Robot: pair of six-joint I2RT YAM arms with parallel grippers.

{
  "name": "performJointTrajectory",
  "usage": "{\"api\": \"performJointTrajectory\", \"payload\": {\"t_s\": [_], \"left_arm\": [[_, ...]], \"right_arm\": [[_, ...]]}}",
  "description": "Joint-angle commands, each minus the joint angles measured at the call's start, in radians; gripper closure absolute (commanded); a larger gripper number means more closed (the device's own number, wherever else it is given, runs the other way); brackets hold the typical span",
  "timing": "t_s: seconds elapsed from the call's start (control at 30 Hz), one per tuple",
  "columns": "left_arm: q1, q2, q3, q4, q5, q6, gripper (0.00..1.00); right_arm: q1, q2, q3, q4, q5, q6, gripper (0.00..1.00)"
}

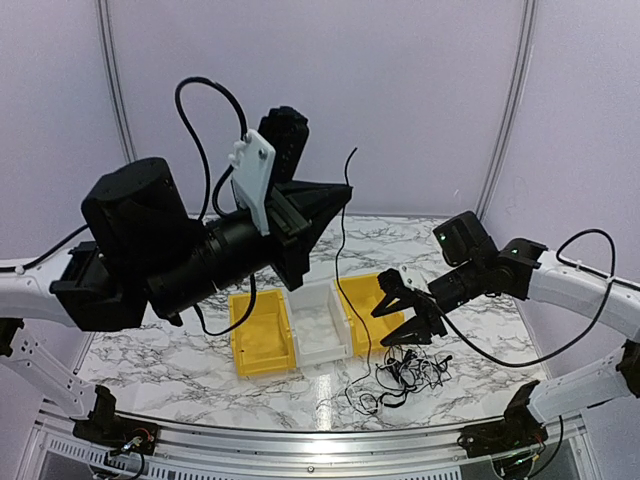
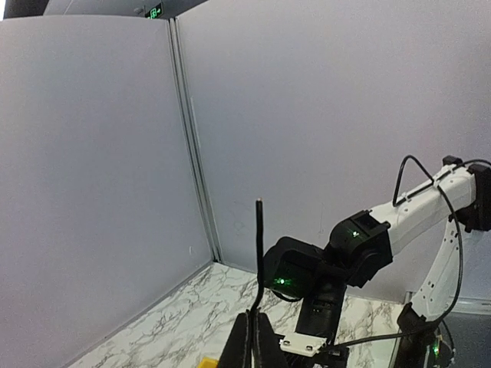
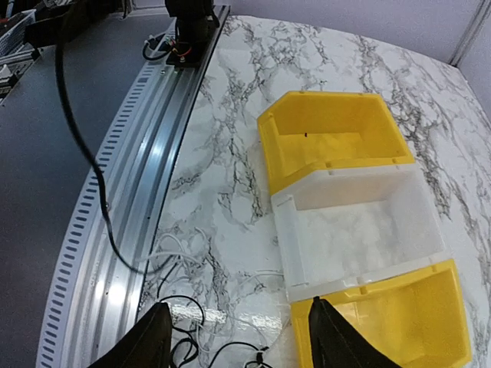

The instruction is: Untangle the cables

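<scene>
A tangled heap of thin black cables (image 1: pixel 405 368) lies on the marble table in front of the bins, with a pale whitish strand (image 3: pixel 165 247) running through it. One black cable (image 1: pixel 338 262) rises from the heap to my left gripper (image 1: pixel 346 191), which is held high and shut on it. In the left wrist view the fingers (image 2: pixel 247 343) pinch that cable (image 2: pixel 259 238), and its short end sticks up above them. My right gripper (image 1: pixel 405 312) hovers well above the heap, open, with nothing between its fingers (image 3: pixel 150 342). Loose black loops (image 3: pixel 180 322) lie below it.
Three bins stand side by side behind the heap: a yellow one (image 1: pixel 262 332), a white one (image 1: pixel 318 335) and another yellow one (image 1: pixel 366 296). A metal rail (image 1: pixel 300 440) runs along the table's near edge. Grey walls enclose the back and sides.
</scene>
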Motion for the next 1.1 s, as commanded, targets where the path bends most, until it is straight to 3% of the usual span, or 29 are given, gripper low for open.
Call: {"api": "performJointTrajectory", "payload": {"t_s": [0.0,0.1,0.43,1.07], "left_arm": [[-0.003,-0.030,-0.076,0.154,-0.086,-0.028,1.00],[-0.004,-0.054,-0.107,0.159,-0.129,-0.021,1.00],[-0.003,-0.187,-0.307,0.170,-0.207,-0.088,1.00],[-0.004,-0.446,-0.608,0.161,-0.325,-0.222,1.00]], "right_arm": [[0.080,0.047,0.001,0.114,-0.062,0.109,0.41],[0.119,0.074,-0.042,0.186,0.019,0.130,0.43],[0.150,0.240,-0.092,0.309,0.042,0.131,0.54],[0.301,0.458,-0.029,0.438,0.296,0.195,0.74]]}}
